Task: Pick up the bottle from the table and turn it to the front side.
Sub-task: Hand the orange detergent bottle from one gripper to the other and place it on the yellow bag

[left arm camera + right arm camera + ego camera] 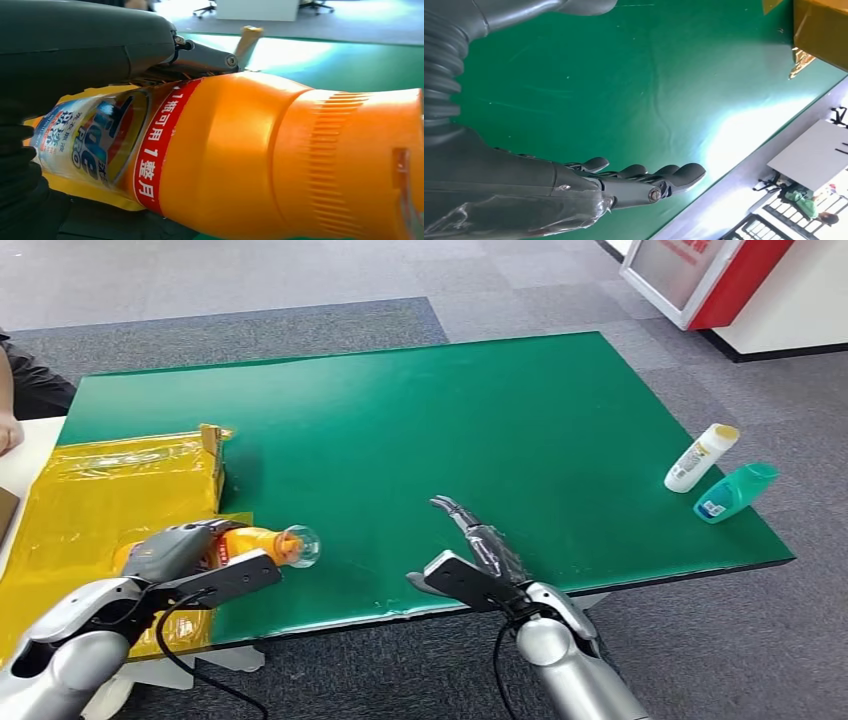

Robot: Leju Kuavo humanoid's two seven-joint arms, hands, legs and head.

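Gripping orange bottle (240, 160) labelled "Tide PRO", left hand (185, 550).

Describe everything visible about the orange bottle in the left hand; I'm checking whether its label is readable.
The orange bottle looks like glossy plastic, with a broad shoulder narrowing to a ribbed orange collar and a clear cap. It lies roughly horizontal, cap pointing toward the table's middle, gripped around its body by the left hand near the near edge of the green table. The left wrist view shows a Tide Pro label and a red band of Chinese characters beside it.
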